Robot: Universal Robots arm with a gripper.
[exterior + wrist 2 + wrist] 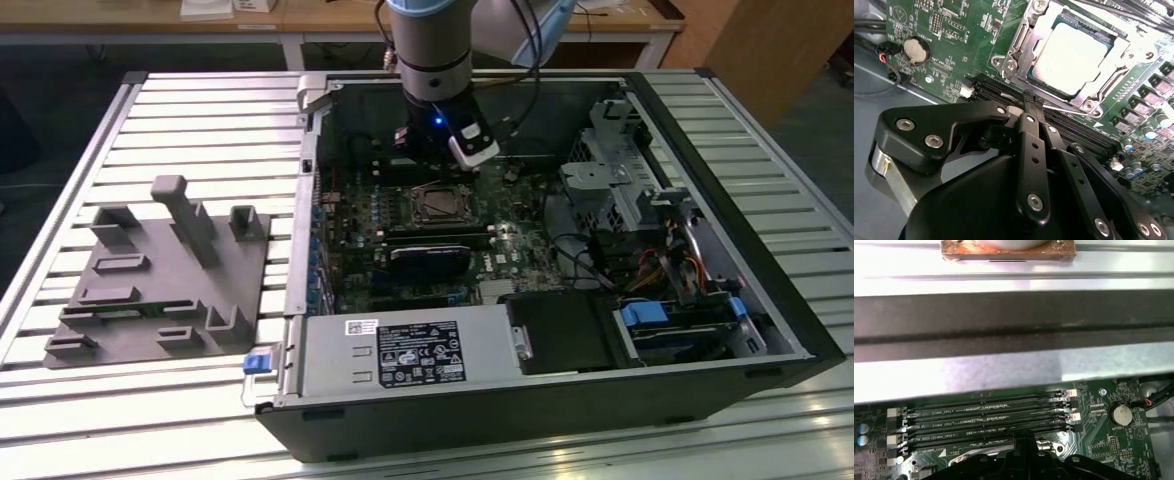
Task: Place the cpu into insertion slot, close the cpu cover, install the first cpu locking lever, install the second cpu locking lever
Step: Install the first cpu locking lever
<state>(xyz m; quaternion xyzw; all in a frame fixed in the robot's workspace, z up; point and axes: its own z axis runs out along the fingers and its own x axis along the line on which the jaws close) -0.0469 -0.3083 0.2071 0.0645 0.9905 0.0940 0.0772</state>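
From my station, the slatted metal table (134,420) carries the open computer case (534,415), with the insertion slot (438,205) near the middle of its motherboard (521,250). A grey moulded fixture tray (147,300) lies on the table outside the case, well apart from the slot toward the exterior view's left. The labelled grey power-supply box (400,355) sits inside the case, apart from the slot with a black card (434,262) between them. The arm (434,50) comes down into the case on the side of the slot away from that box.

In the second wrist view the gripper (1030,100) hangs just beside the slot, over the black memory slots (999,90) that run along one of its edges. Its fingers are pressed together at the tips. A thin bright lever rod (1066,107) runs out from those tips along that same slot edge; I cannot tell whether the tips clamp it.

The cpu cover (1021,47) lies flat on the slot, and the cpu (1069,55) sits in the slot, its silver top showing through the cover's window. A coin battery (916,49) sits on the board well apart from the slot
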